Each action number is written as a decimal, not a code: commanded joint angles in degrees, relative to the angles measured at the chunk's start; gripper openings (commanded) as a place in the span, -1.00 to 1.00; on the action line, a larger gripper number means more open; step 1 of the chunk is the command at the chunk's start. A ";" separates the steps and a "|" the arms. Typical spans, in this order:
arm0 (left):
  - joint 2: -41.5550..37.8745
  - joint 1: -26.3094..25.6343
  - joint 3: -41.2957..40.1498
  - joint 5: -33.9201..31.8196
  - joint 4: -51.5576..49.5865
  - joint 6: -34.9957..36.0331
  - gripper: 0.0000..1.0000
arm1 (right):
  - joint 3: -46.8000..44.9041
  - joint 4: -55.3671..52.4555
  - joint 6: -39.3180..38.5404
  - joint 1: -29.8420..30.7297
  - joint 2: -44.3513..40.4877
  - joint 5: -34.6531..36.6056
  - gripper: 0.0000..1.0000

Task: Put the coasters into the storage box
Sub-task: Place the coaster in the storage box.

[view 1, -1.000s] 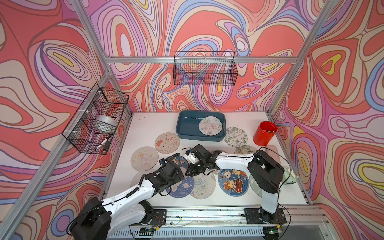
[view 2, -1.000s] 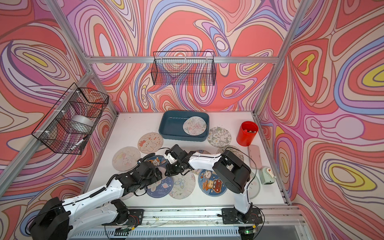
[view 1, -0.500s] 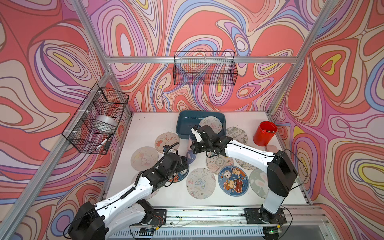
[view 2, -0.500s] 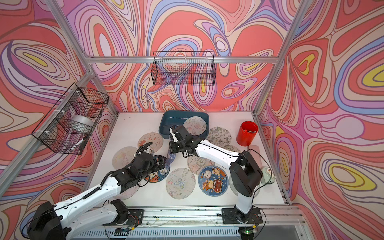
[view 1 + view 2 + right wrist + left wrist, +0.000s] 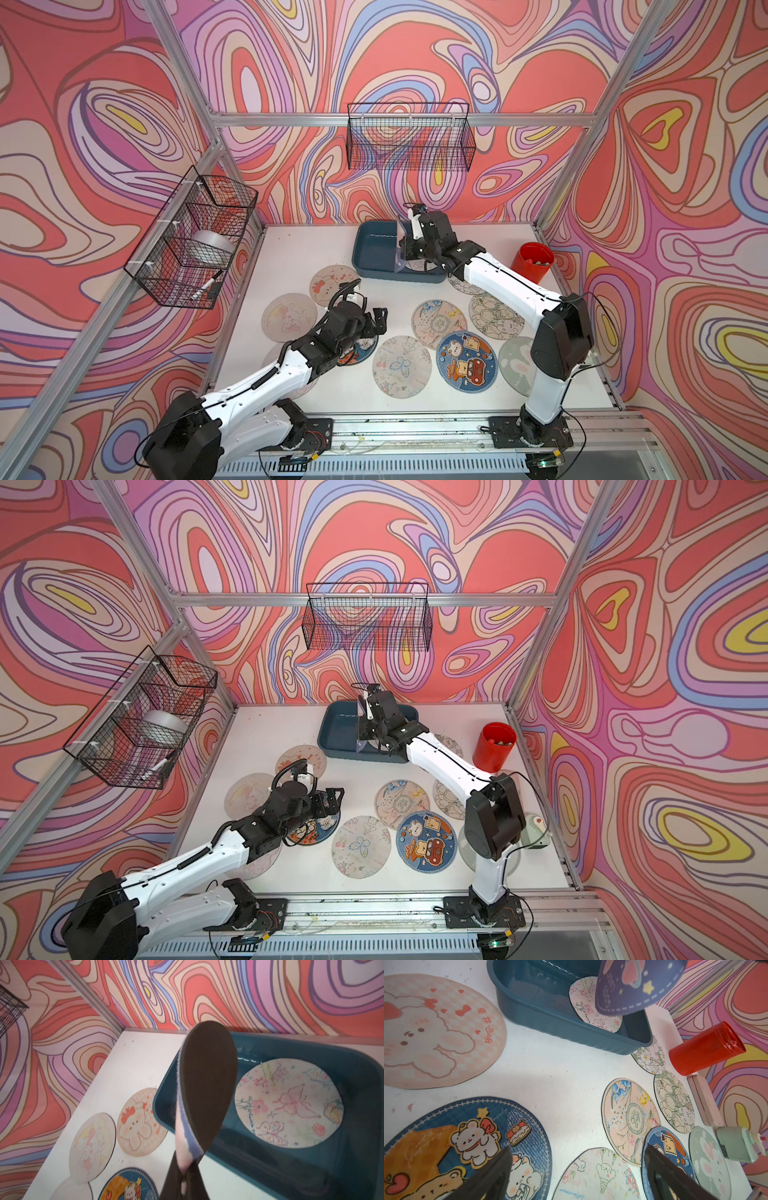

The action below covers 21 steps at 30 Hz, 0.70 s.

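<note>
Coasters (image 5: pixel 402 365) near storage box (image 5: pixel 374 249), red cup (image 5: pixel 531 268)

coasters (image 5: pixel 401 365) 12 | storage box (image 5: pixel 374 272) 1 | baskets (image 5: pixel 409 137) 2 | cup (image 5: pixel 532 264) 1

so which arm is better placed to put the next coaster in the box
Right. The right gripper is shut on a purple coaster, held on edge over the blue box. The left gripper is open and empty, above coasters lying on the table.
</note>
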 commanded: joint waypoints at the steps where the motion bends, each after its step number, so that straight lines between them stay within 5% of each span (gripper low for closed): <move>1: 1.28 0.00 -0.11 -1.04 1.81 2.25 1.00 | 3.74 2.77 -1.86 -1.28 5.56 0.22 -1.00; 9: 3.45 0.35 0.33 -1.21 2.60 3.05 1.00 | 13.27 3.59 -3.79 -3.08 17.09 2.07 -1.00; 21: 6.43 1.56 0.68 -1.49 3.52 2.02 1.00 | 11.98 3.73 -0.72 -8.29 25.32 6.20 -1.00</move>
